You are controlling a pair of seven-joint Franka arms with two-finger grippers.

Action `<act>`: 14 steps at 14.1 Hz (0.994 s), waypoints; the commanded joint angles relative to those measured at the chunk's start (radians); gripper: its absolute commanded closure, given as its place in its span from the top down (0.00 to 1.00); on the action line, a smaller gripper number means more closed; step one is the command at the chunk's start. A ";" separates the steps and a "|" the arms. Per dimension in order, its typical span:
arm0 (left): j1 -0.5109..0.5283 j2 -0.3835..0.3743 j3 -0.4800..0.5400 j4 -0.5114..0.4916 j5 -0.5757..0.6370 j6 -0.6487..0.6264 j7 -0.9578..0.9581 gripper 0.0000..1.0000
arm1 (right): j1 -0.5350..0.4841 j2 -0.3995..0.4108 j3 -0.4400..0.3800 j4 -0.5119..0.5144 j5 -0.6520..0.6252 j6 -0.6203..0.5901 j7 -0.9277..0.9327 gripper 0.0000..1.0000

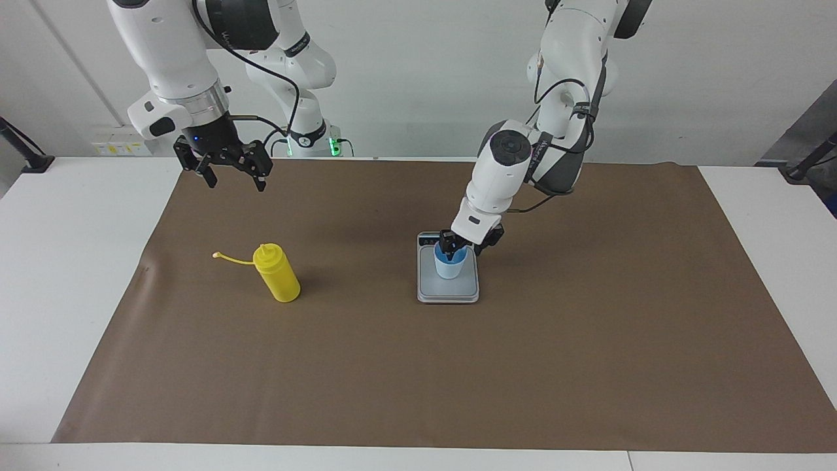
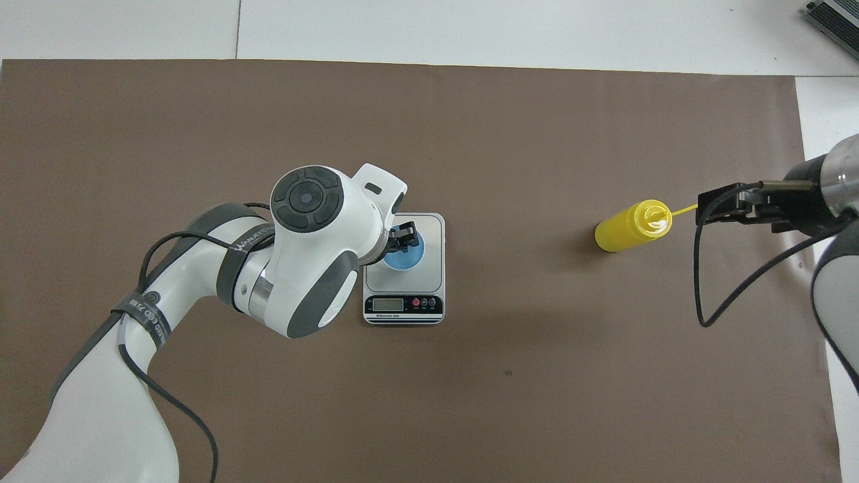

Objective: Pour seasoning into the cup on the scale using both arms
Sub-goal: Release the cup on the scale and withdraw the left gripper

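Two arms in view, one working, one waiting. Left gripper [image 1: 451,248] is down at the cup [image 1: 450,264], which stands on the scale [image 1: 448,293] at mid-table. One finger reaches inside the cup's rim and the other sits outside it, on the side nearer the robots, with the fingers opening on either side of the cup wall. In the overhead view the left gripper [image 2: 401,240] shows at the cup's [image 2: 405,256] rim, with the arm's white wrist covering part of the scale [image 2: 433,231]. The scale's display strip lies on the edge nearer the robots, just below the left gripper's wrist in the overhead view; the cup sits on the grey weighing plate under the fingers.

Right gripper [image 1: 232,175] hangs raised over the brown mat [image 1: 588,366] toward the right arm's end of the table, fingers spread apart, gripping nothing. That arm waits.

Seasoning bottle [image 1: 278,273] stands upright on the mat, below the right gripper and well apart from the scale. Its thin cap strap sticks out sideways from the nozzle. In the overhead view the right gripper [image 2: 728,208] sits just beside the bottle [image 2: 633,225], with the strap's tip running toward the fingers; contact cannot be told there, and the facing view shows the gripper up in the air above it.
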 commanded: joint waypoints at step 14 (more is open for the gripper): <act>0.271 -0.276 0.018 0.049 0.073 -0.403 0.472 1.00 | -0.009 -0.002 0.007 -0.003 -0.003 -0.008 0.011 1.00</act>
